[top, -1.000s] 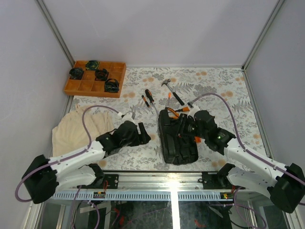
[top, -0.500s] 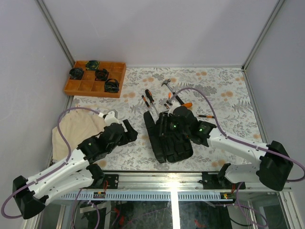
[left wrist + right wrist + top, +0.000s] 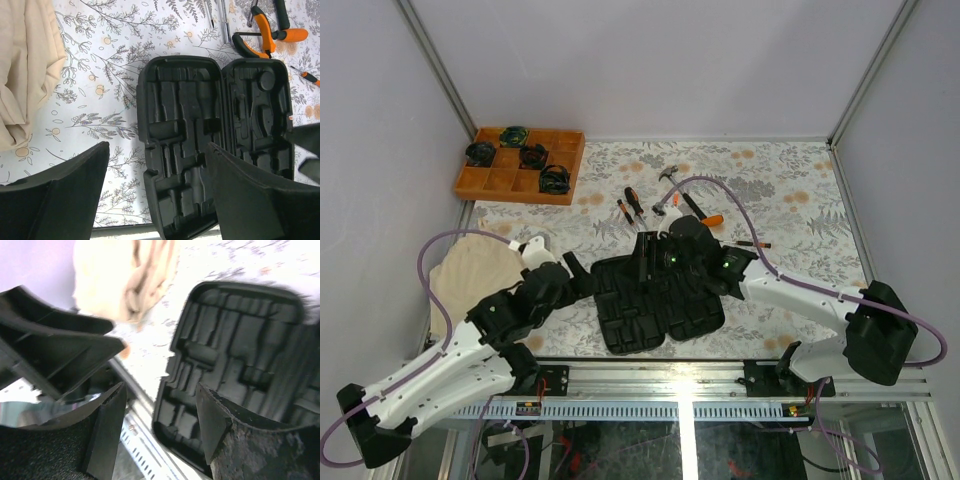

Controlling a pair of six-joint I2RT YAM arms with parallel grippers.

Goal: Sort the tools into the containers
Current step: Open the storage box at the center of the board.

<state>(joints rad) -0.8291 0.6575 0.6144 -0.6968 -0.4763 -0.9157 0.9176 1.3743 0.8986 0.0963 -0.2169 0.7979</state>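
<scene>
The black tool case point(image 3: 655, 305) lies opened flat near the table's front edge, with its moulded slots bare. It also shows in the left wrist view point(image 3: 215, 135) and the right wrist view point(image 3: 235, 365). My left gripper point(image 3: 582, 280) is open and empty at the case's left edge, seen above the left half point(image 3: 157, 195). My right gripper point(image 3: 645, 250) is open and empty over the case's far edge point(image 3: 160, 430). Two screwdrivers point(image 3: 630, 208), a hammer point(image 3: 672, 178), pliers point(image 3: 260, 37) and a small screwdriver point(image 3: 755, 243) lie on the table behind the case.
An orange gridded tray point(image 3: 520, 180) with round coiled items stands at the far left. A cream cloth point(image 3: 470, 270) lies bunched left of my left arm. The metal rail point(image 3: 670, 385) runs just in front of the case.
The case, shut and standing a second ago, has swung open and lies flat, its lid to the left. My right gripper moved left with it; my left gripper drew back left.
</scene>
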